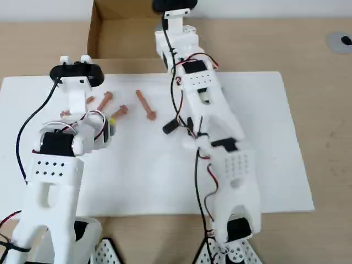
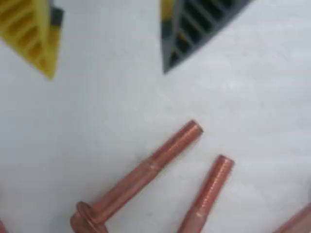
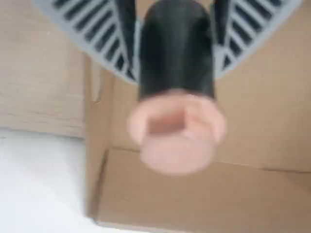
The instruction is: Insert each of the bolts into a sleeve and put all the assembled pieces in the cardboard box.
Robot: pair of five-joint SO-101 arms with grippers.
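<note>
My right gripper (image 3: 175, 75) is shut on an assembled piece: a black sleeve (image 3: 176, 48) with a pinkish bolt head (image 3: 175, 131) sticking out of its end. It hangs over the open cardboard box (image 3: 204, 194), which stands at the table's far edge (image 1: 118, 33). My left gripper (image 2: 107, 73) is open and holds nothing, its yellow finger (image 2: 29, 29) and dark finger (image 2: 194, 24) above the white mat. Two copper bolts (image 2: 141, 174) (image 2: 209, 194) lie just short of its tips. In the high view this gripper (image 1: 75, 60) is at the mat's far left, with several loose bolts (image 1: 104, 100) (image 1: 146, 104) beside it.
The white mat (image 1: 165, 165) covers most of the wooden table. My right arm (image 1: 203, 93) stretches across the mat's middle toward the box. A small dark part (image 1: 169, 127) sits next to that arm. A grey disc (image 1: 341, 41) lies at the far right.
</note>
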